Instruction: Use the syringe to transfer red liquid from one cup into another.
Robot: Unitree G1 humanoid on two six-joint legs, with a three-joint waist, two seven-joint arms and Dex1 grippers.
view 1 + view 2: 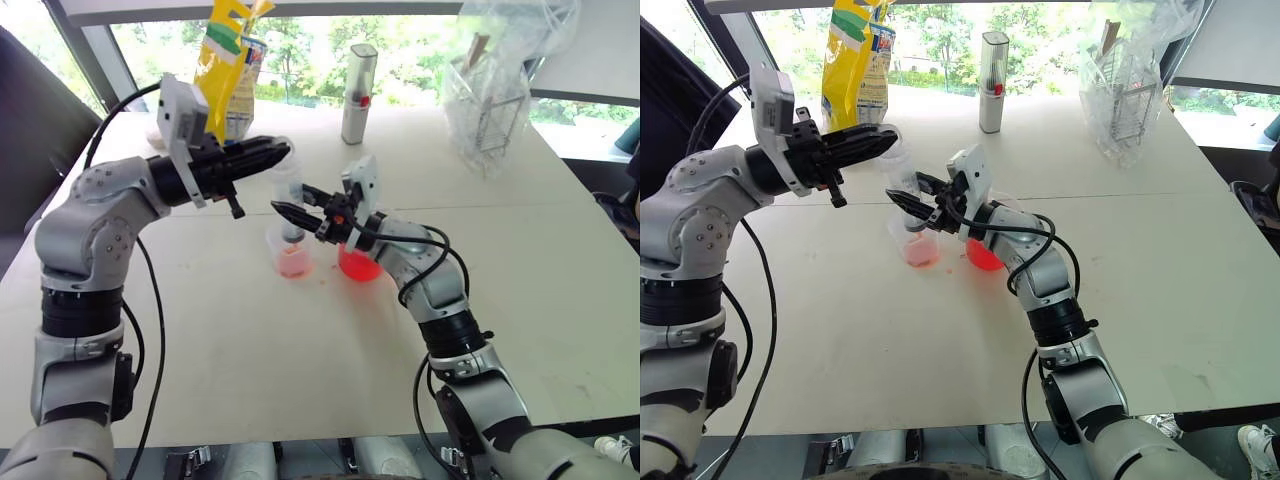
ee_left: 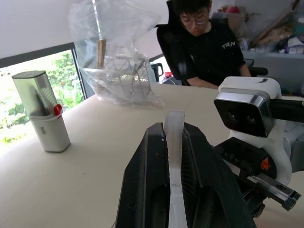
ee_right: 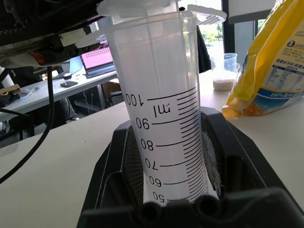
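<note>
The syringe [image 1: 288, 186] stands upright with its tip down in the small clear cup [image 1: 292, 258], which holds a little pale red liquid [image 1: 293, 264]. My left gripper [image 1: 278, 151] reaches in level from the left and is shut on the syringe's plunger handle [image 2: 174, 142] at the top. Below it, my right gripper [image 1: 287, 209] comes from the right and is shut on the barrel, whose printed scale [image 3: 161, 109] sits between the fingers. The beaker [image 1: 358, 265], bright with red liquid, stands just right of the cup, partly behind my right wrist.
At the table's far side stand a yellow bag [image 1: 228, 60], a tall silver canister [image 1: 358, 93] and a wire basket in a plastic bag [image 1: 487, 100]. A clear cup with whitish powder [image 3: 223, 78] is beside the yellow bag. A person [image 2: 209, 42] sits beyond the table.
</note>
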